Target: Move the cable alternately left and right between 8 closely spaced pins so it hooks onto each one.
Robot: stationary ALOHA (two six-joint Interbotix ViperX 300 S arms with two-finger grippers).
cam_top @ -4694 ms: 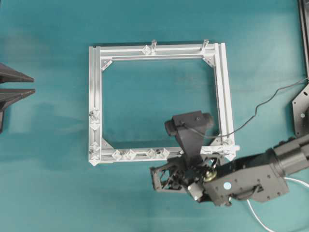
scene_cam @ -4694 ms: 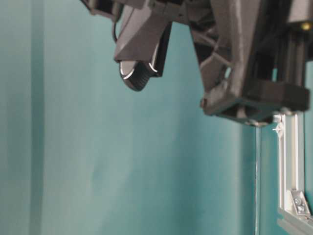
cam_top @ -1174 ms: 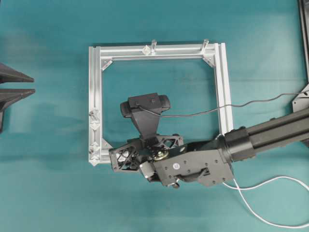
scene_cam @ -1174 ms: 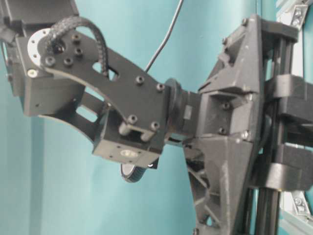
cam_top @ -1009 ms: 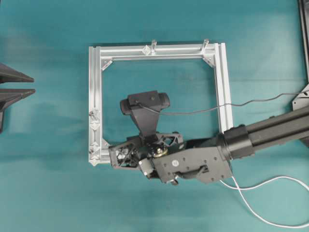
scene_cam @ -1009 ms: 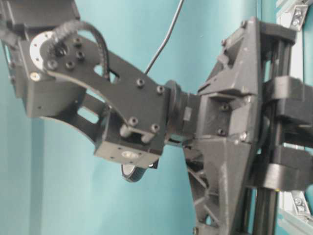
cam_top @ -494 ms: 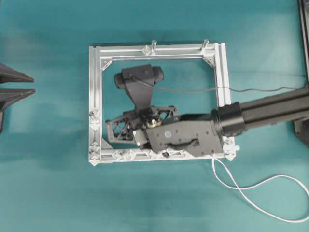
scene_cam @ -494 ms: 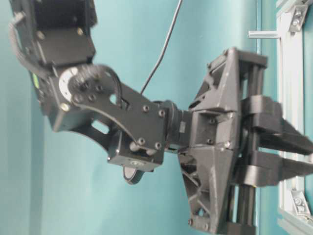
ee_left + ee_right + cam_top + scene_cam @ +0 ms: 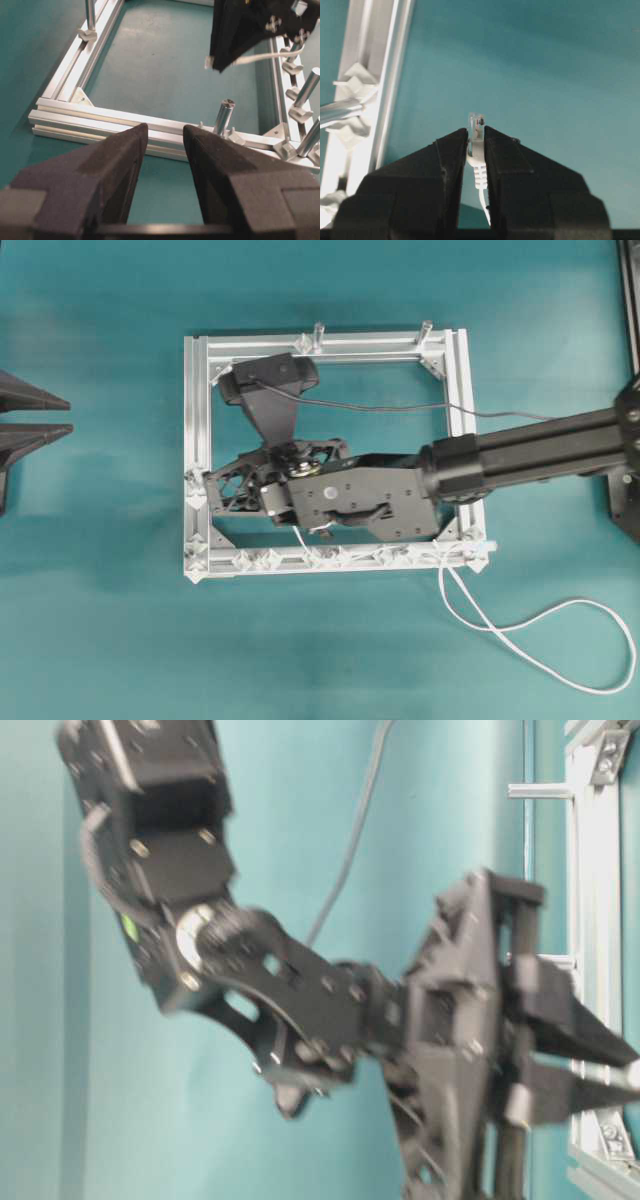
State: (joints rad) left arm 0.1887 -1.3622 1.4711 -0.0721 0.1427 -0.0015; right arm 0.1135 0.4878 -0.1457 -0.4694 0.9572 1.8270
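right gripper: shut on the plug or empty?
Shut on it. In the right wrist view the right gripper pinches the cable just behind its clear plug, which pokes out past the tips.

Right arm stretched in from right edge of overhead view, reaching leftward past centre. Wrist rolled, wrist camera sticking out toward top of view. Right tool [image 9: 476, 142] with black wedge fingers [image 9: 447, 165] nearly together, pinching thin white cable's clear plug [image 9: 476, 131] at tips. Left tool [image 9: 165, 145] raised at far left, level, pads [image 9: 125, 165] spread wide, nothing between.
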